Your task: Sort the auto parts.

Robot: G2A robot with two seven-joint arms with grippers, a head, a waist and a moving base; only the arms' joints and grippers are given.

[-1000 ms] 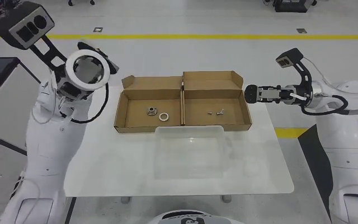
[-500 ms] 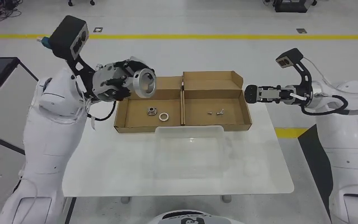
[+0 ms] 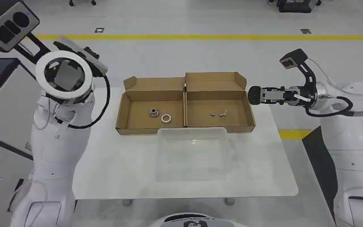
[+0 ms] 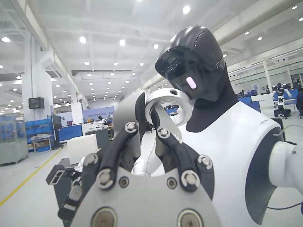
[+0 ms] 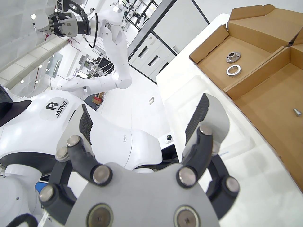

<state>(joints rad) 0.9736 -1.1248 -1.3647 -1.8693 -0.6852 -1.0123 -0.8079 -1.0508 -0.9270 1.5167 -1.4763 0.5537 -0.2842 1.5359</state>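
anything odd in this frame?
Left gripper holds a large metal ring raised high, out past the table edge, not over the cardboard boxes. Parts in the boxes lie tidy; nothing spilled.

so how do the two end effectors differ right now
The left end effector is shut on a metal ring; the right end effector is open and empty. The left sits high off the table; the right sits beside the screw box. Both share the same two-finger build.
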